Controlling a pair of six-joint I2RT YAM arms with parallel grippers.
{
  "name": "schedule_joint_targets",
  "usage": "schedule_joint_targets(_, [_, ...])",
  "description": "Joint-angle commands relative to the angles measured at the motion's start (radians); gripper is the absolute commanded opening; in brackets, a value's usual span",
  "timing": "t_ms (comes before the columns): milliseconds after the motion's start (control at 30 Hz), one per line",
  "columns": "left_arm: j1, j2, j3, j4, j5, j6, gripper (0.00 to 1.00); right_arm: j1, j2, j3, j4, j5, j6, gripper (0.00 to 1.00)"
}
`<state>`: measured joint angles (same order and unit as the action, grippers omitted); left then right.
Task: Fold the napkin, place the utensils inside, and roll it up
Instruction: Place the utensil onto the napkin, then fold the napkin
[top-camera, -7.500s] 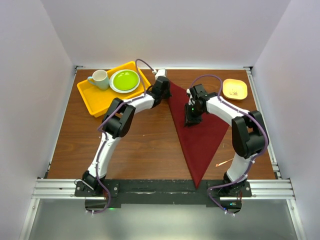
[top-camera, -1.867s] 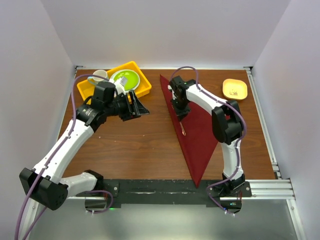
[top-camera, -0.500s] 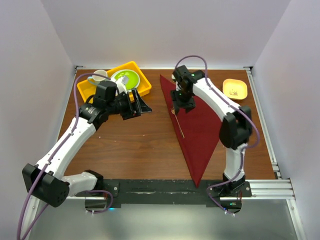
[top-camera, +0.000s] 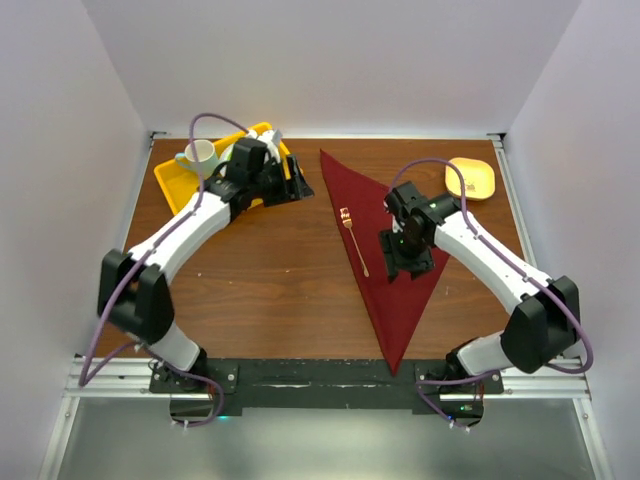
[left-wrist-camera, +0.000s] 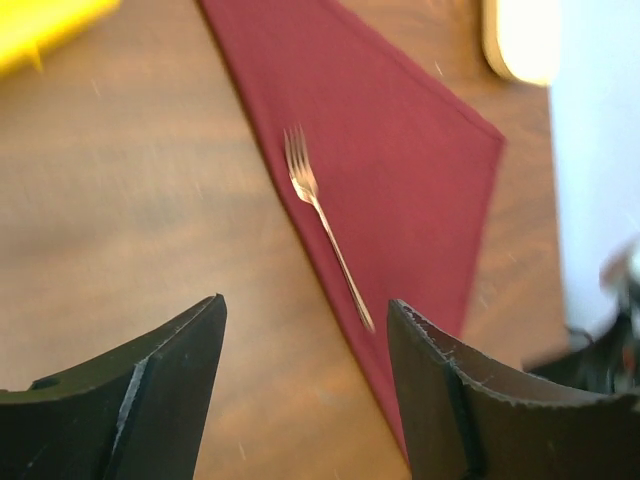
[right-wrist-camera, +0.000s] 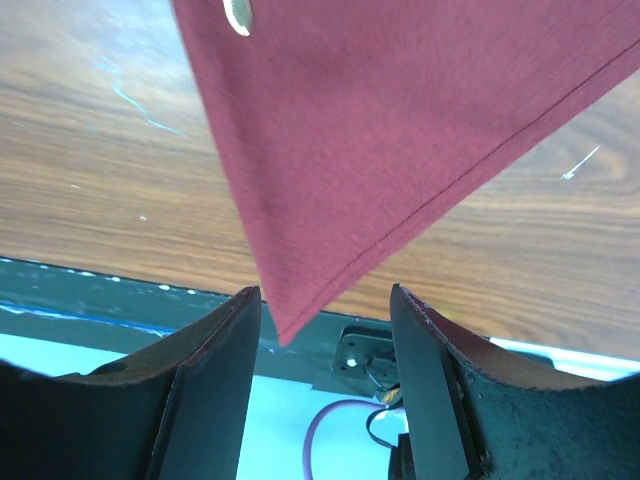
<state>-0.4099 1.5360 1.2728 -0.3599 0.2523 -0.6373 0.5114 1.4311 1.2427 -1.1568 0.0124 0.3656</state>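
From the top external view, the right gripper (top-camera: 403, 266) has let go of the fork (top-camera: 355, 243) and pulled back from the napkin's far end to hang over the middle of the dark red napkin (top-camera: 372, 198). The fork now lies free on the cloth, just inside its long left edge, tines toward the far side. The napkin is already a folded triangle, so by my reading only the rolling is left. The left gripper (top-camera: 297, 186) has swung closer to the yellow tray (top-camera: 175, 185) and sits well apart from the cloth. The left wrist view adds what the overhead cannot: the left gripper (left-wrist-camera: 305, 305) has its fingers spread with nothing between them, and the fork (left-wrist-camera: 325, 225) runs along the edge of the napkin (left-wrist-camera: 400, 160), its handle end about at the hem. The right wrist view shows the right gripper (right-wrist-camera: 325, 295) also spread and empty, above the near tip of the napkin (right-wrist-camera: 400, 130), which reaches toward the base rail (right-wrist-camera: 350, 350).
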Motion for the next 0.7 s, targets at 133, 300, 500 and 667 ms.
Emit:
schedule_joint_targets(133, [-0.027,0.347,0.324,0.19,-0.14,0.158,0.65,0.003,-0.011,-0.042,0.144,-0.11,-0.01,0.58])
schedule_joint_targets(300, [-0.061,0.518,0.444,0.286,-0.249,0.267,0.61,0.003,0.011,-0.057,0.154,-0.172,-0.036,0.58])
schedule_joint_targets(500, [-0.056,0.711,0.626,0.305,-0.292,0.337,0.61,-0.001,0.0,-0.098,0.147,-0.155,-0.065,0.58])
schedule_joint_targets(667, [-0.032,0.869,0.755,0.295,-0.258,0.317,0.59,0.001,0.002,-0.132,0.172,-0.172,-0.031,0.57])
